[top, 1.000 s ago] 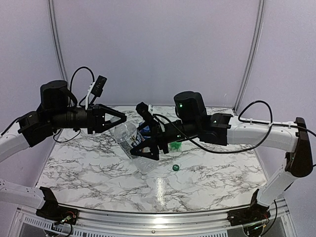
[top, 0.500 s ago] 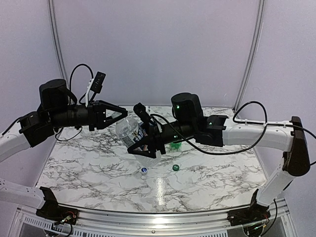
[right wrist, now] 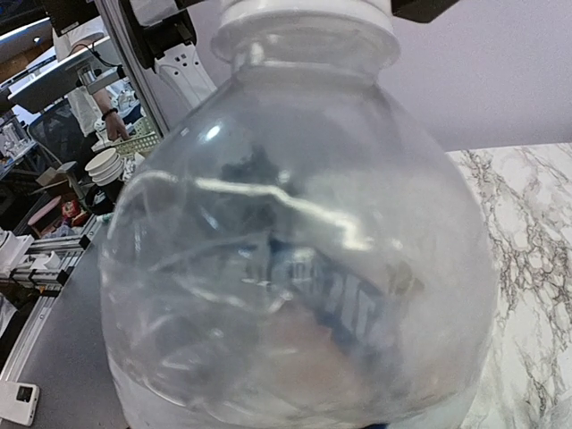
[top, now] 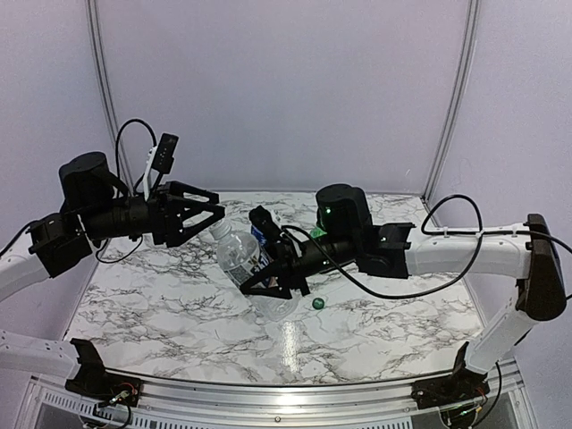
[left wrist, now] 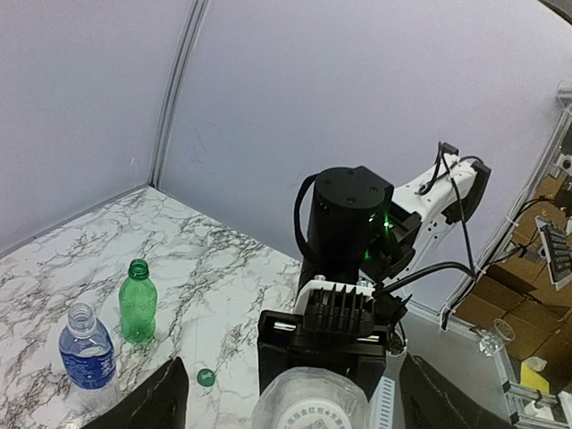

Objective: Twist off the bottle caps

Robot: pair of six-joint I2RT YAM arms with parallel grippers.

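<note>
My right gripper (top: 271, 273) is shut on the clear white-label bottle (top: 246, 264) and holds it tilted above the table, its whitish cap (top: 220, 231) toward the left arm. In the right wrist view the bottle (right wrist: 295, 268) fills the picture, its cap (right wrist: 304, 13) at the top, and my right fingers are hidden. My left gripper (top: 220, 206) is open, with a finger (left wrist: 147, 407) wide on each side of the cap (left wrist: 326, 407), not touching it. The green bottle (left wrist: 138, 302) and blue-label bottle (left wrist: 87, 349) stand uncapped. A green cap (top: 317, 304) lies on the table; the blue one is hidden.
The marble table (top: 375, 331) ends at a metal rail (top: 268, 393) in front, with pale walls behind and to the sides. Cables hang from both arms. The two uncapped bottles stand behind my right gripper.
My left jaws have spread wide and that arm has barely moved. My right gripper has closed on the clear bottle and sunk lower. The blue cap seen on the table is now covered.
</note>
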